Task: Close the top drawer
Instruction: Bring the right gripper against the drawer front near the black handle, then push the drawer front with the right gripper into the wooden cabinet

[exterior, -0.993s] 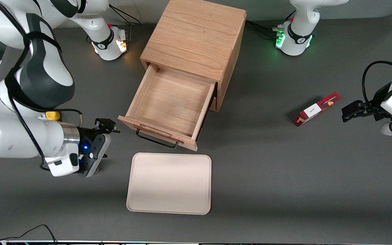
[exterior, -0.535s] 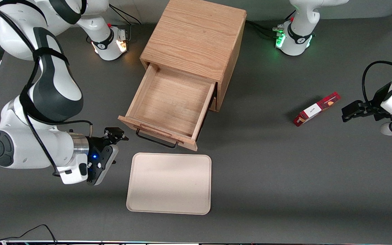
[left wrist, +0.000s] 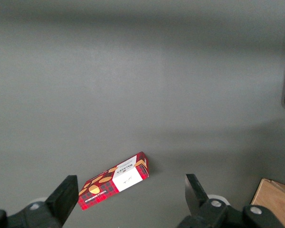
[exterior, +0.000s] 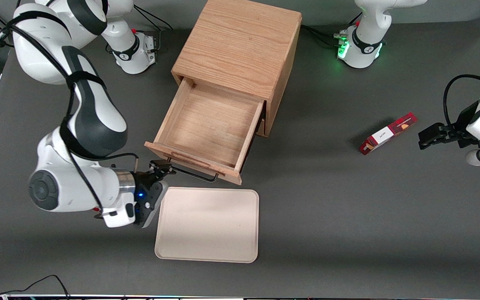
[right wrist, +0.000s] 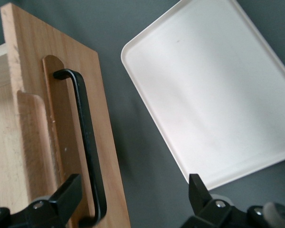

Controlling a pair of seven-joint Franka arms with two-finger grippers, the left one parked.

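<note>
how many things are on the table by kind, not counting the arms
wooden cabinet with open top drawer: 1
cream tray: 1
red snack box: 1
total: 3
The gripper sits open at the end of the drawer's black handle toward the working arm.

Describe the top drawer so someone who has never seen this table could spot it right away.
Find the oak cabinet in the middle of the table. The top drawer juts out of it, open and empty, toward the front camera, just above the cream tray. Its front carries a black wire handle with a raised wooden strip; the open gripper hangs at that handle's end.
</note>
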